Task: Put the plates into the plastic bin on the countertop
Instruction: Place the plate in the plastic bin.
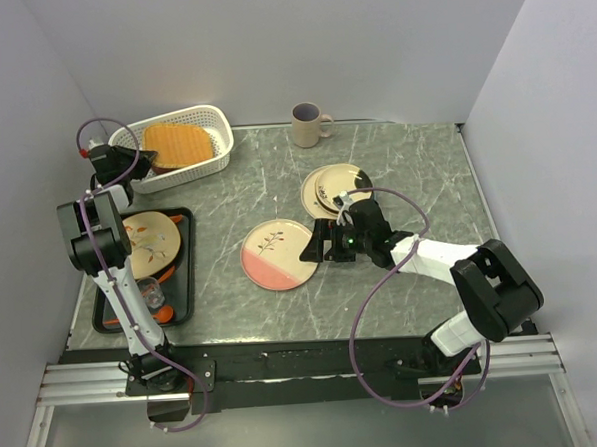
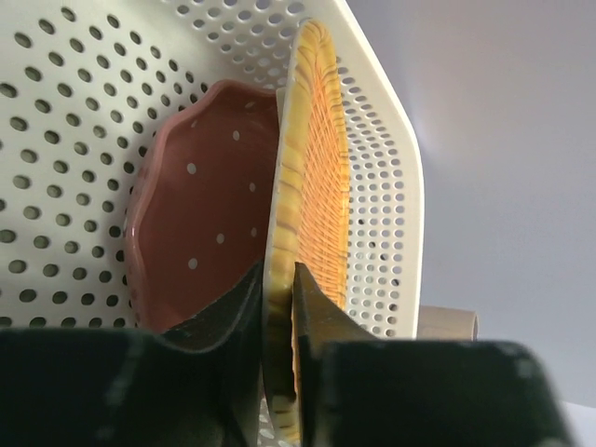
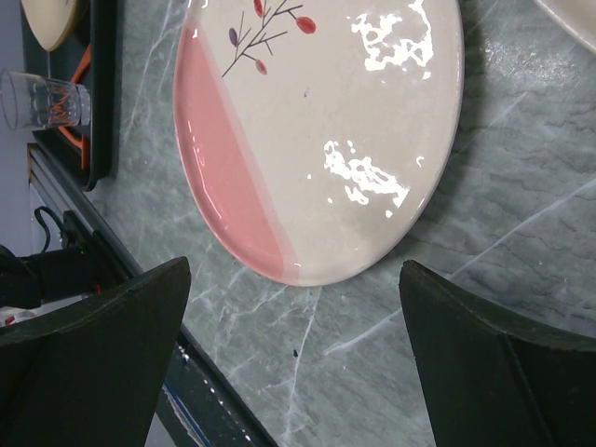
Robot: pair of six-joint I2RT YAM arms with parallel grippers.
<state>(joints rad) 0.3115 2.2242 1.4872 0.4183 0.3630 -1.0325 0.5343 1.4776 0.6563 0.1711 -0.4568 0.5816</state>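
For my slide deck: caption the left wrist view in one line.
Left end effector grips the tan-orange plate by its rim, edge-on in the plastic bin, beside the pink dotted plate.

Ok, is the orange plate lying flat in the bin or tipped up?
Tipped up. The orange plate slants away from the pink dotted plate in the bin, its rim pinched in the left pincer.

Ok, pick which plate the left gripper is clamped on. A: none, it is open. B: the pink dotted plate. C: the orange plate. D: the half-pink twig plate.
C: the left wrist view shows the left gripper pinching the rim of the orange plate, in the white perforated bin beside the pink dotted plate.
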